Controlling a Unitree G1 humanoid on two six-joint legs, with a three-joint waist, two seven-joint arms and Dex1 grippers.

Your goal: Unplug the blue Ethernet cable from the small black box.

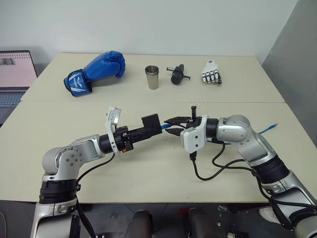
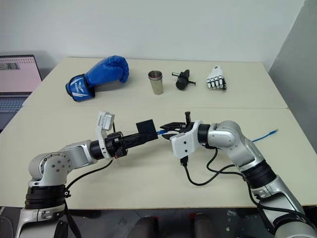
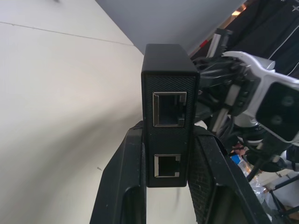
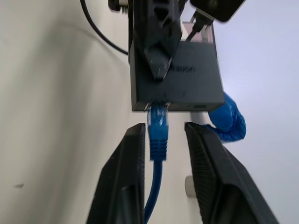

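My left gripper point(image 1: 151, 128) is shut on the small black box point(image 1: 150, 121) and holds it above the table, its fingers point(image 3: 121, 186) clamping the box's two sides. The face of the small black box point(image 3: 168, 116) toward the left wrist camera shows two empty ports. The blue Ethernet cable point(image 4: 159, 135) is plugged into the opposite face of the box point(image 4: 175, 79). My right gripper point(image 4: 164, 128) is open, one finger on each side of the plug, with a gap showing on one side. The cable trails behind my right arm to its free plug point(image 1: 270, 128) on the table.
At the back of the table lie a blue boxing glove point(image 1: 94, 72), a metal cup point(image 1: 152, 77), a black cylindrical tool point(image 1: 177, 74) and a white robot hand point(image 1: 212, 72). A laptop point(image 1: 15, 74) stands at the far left. A black arm cable point(image 1: 213, 168) loops under my right wrist.
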